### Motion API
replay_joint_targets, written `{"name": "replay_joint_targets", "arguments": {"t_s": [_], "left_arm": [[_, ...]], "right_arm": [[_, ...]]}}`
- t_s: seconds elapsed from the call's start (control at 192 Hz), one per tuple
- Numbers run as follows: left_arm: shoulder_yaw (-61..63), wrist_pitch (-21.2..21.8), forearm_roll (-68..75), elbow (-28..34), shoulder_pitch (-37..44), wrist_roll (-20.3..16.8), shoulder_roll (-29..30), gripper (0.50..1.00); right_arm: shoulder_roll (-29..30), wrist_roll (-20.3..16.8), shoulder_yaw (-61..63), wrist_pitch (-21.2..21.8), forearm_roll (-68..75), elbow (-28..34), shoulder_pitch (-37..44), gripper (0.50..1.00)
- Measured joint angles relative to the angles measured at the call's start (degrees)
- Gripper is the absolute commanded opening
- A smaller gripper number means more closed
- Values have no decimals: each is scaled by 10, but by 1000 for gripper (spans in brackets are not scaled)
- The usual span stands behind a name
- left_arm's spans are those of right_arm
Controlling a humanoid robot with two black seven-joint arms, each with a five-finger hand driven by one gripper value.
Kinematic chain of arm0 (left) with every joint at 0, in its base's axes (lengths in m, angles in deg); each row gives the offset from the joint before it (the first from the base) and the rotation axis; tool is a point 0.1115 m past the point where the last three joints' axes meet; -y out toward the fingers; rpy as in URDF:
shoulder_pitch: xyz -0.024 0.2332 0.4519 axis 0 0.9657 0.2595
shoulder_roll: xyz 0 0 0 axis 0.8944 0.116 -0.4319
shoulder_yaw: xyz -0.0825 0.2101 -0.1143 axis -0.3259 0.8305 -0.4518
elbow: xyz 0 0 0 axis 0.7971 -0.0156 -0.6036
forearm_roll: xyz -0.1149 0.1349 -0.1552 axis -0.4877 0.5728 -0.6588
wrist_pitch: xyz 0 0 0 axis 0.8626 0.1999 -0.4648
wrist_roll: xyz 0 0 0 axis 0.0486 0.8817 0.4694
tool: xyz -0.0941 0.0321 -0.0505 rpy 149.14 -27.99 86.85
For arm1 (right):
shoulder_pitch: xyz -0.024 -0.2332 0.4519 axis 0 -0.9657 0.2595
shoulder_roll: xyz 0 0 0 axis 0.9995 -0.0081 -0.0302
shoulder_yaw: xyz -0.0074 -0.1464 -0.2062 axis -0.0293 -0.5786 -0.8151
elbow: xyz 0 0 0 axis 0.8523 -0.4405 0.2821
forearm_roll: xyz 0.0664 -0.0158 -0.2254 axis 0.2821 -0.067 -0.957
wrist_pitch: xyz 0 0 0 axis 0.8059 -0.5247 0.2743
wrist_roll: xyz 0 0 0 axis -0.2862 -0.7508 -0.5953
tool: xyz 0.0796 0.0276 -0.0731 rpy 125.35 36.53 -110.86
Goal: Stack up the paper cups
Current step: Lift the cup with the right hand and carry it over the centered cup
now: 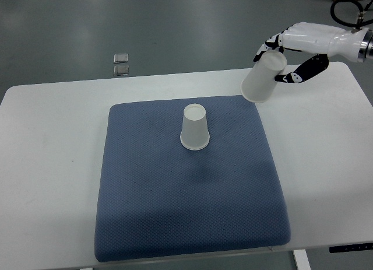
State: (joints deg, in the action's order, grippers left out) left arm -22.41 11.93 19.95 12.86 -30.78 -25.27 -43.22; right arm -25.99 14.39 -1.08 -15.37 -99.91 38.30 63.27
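Above the counter's (52,124) far right corner, the right hand (294,51) curls its fingers around a tilted paper cup (263,77), held off the surface. A second cup (194,127) stands upside down on the blue mat (186,211).

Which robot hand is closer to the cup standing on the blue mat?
Right. The right hand is up beyond the mat's far right corner, gripping another paper cup, apart from the standing cup. The left hand isn't in view.

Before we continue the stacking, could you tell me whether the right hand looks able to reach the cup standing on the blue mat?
Probably yes: nothing lies between the right hand, already holding a cup, and the upside-down cup on the mat.
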Motion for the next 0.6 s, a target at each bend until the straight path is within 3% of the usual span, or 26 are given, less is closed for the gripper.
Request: {"name": "replay_joint_targets", "arguments": {"t_s": [0.281,0.598], "left_arm": [[0,0,0,0,0,0,0,1000],[0,0,0,0,0,0,0,1000]], "right_arm": [[71,-4,-2,79,31,18,68,521],[148,-45,-46,93,17,15,81,523]]}}
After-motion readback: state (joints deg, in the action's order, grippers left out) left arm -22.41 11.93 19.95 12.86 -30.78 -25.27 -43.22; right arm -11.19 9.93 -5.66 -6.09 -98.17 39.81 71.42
